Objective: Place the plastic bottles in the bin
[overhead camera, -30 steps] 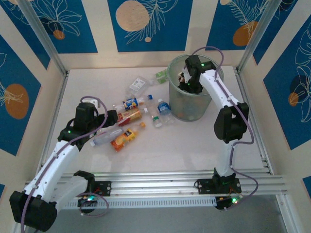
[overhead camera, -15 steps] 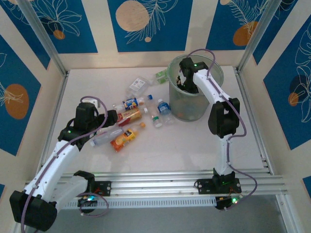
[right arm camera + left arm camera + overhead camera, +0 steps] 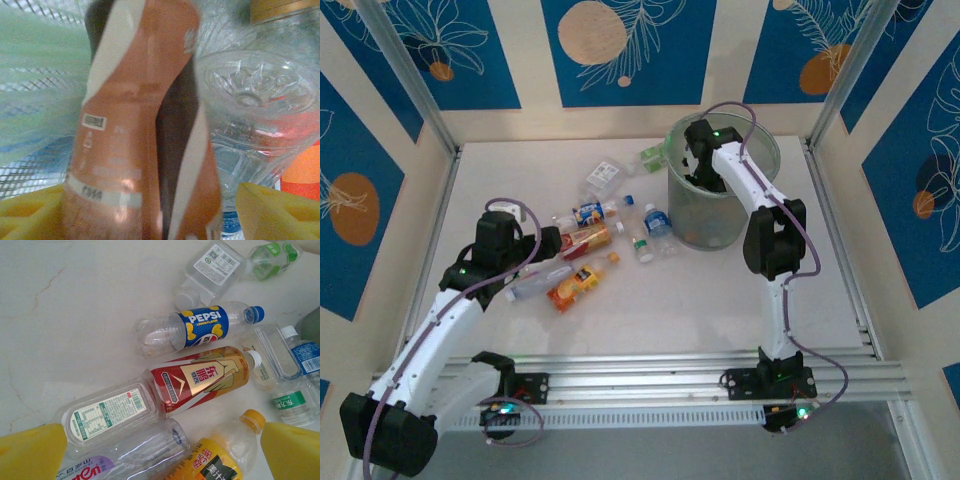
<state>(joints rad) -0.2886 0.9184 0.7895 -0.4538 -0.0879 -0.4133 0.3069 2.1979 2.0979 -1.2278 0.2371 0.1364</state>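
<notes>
The right gripper [image 3: 150, 215], down inside the tall translucent grey-green plastic bin [image 3: 710, 225], has its jaws parted wider than the blurred orange-and-white-labelled plastic bottle [image 3: 140, 125] between them, while the left gripper [image 3: 160, 452], wide open and empty, hovers over clear plastic bottles [image 3: 200, 327] lying on the white table [image 3: 75, 315].

Your right arm is reaching over the rim of the bin [image 3: 720, 228] at the far right of the counter [image 3: 650, 310], with the right gripper [image 3: 700, 176] hanging inside it. Your left gripper [image 3: 558, 248] is hovering, jaws over the plastic bottles [image 3: 588, 238] lying scattered left of the bin. A green-labelled bottle [image 3: 651, 153] is lying just beside the bin's left side.
</notes>
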